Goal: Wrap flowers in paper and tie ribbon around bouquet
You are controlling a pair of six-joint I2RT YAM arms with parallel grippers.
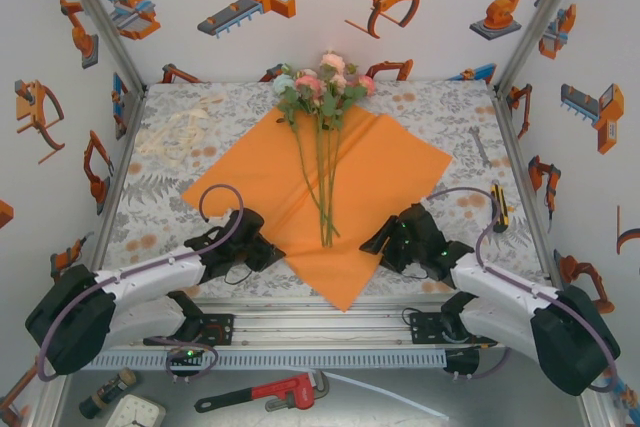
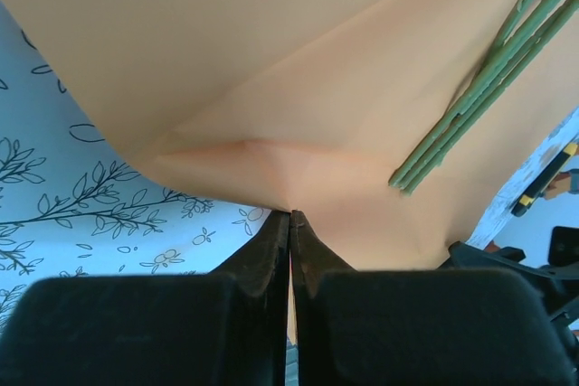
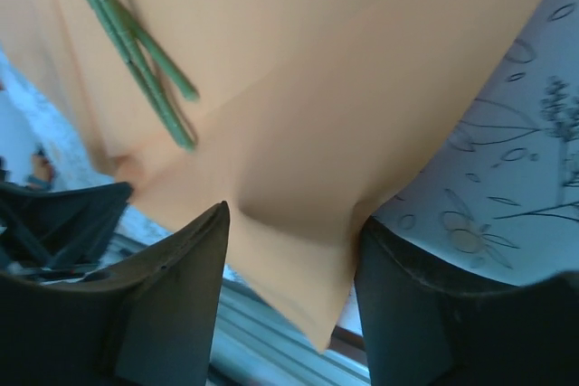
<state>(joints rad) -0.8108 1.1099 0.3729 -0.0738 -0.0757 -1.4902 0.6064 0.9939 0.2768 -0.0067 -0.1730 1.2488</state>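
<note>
- Lying flat on the grey-and-orange flowery table cloth (image 1: 430,107) is a big bright orange paper sheet (image 1: 380,177). It is turned like a diamond, with one corner pointing at the arms.
- On top of the sheet rests a bunch of pink, peach and pale mint flowers (image 1: 322,87) with green leaves. The blooms are at the far corner, and the long thin green stems (image 1: 326,197) run down the middle toward the near corner.
- A thin, curly cream-white ribbon (image 1: 180,132) sits in a loose heap on the cloth at the far left, well apart from the paper.
- The black left gripper (image 2: 289,214) is low at the near left edge of the orange paper sheet. Its two fingers are pressed tight together — the paper's edge is pinched between them and rises in a little fold there. The stem ends lie off to one side (they do not touch the fingers).
- The black right gripper (image 3: 294,219) is low at the near right edge of the sheet. Its fingers stand apart, and a hump of paper sits in the gap between them — not squeezed.
- A small yellow-and-black tool (image 1: 500,209) lies on the cloth to the right of the paper.
- A red metal pipe wrench (image 1: 270,392) lies in front of the arm bases.
</note>
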